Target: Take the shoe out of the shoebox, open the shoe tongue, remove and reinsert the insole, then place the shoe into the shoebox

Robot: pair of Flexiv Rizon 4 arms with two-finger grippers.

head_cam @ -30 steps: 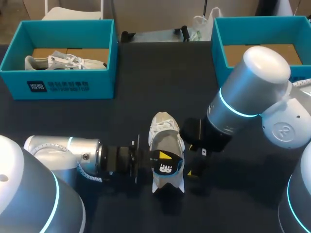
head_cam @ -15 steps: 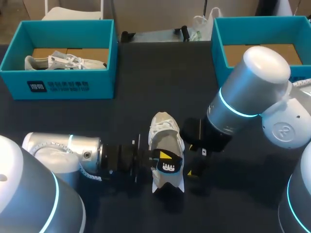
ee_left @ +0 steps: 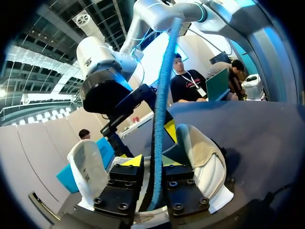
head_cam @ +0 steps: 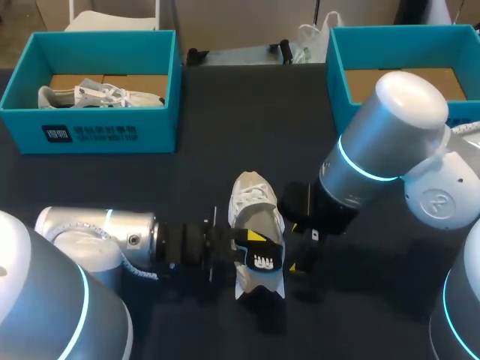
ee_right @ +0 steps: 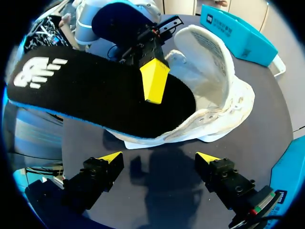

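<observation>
A white shoe [head_cam: 253,204] lies on the dark table's middle, toe pointing away from me. Its black insole [head_cam: 260,257] with a blue edge sticks out of the heel opening, its front end inside the shoe. My left gripper [head_cam: 250,241] comes in from the left, with the insole [ee_left: 159,119] edge-on between its fingers; a thin gap shows on each side. In the right wrist view one left fingertip [ee_right: 153,79] lies over the insole [ee_right: 95,95]. My right gripper [ee_right: 161,161] stands open just right of the shoe [ee_right: 217,76], empty.
A teal shoebox [head_cam: 97,129] at the back left holds a second white shoe [head_cam: 97,96]. Another teal box [head_cam: 337,71] stands at the back right, partly behind my right arm [head_cam: 390,135]. The dark tabletop stretches between the boxes.
The left gripper's fingers have parted a little around the insole. The insole's heel end has shifted slightly toward the near edge. The right arm has not moved.
</observation>
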